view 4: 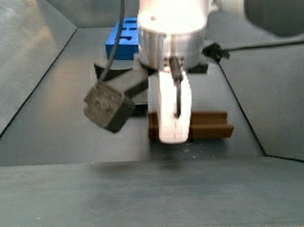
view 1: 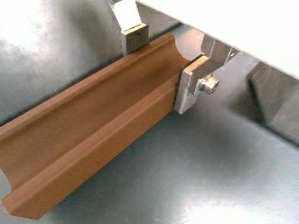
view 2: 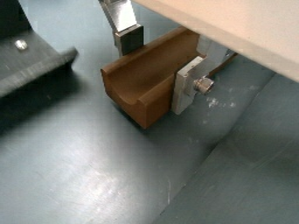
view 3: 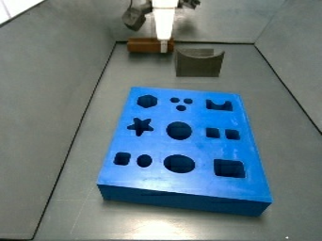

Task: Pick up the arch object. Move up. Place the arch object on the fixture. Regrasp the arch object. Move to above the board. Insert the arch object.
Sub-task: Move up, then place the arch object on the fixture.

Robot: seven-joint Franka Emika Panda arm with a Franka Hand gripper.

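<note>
Just above floor level, the end effector (view 1: 163, 54) straddles the arch object (view 1: 100, 131), one silver finger (view 1: 193, 83) on each long side, pads touching or nearly so; a firm grip cannot be confirmed. In a side view, the arch object lies at 9 o'clock from the fixture (view 3: 199, 61), with the board (view 3: 184, 146) nearer the camera.

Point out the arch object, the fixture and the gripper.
arch object (view 1: 93, 131): wrist view, its long side face.
fixture (view 3: 198, 61): side view, its front face.
gripper (view 1: 165, 54): wrist view, midway between fingertips straddling the arch object.
</note>
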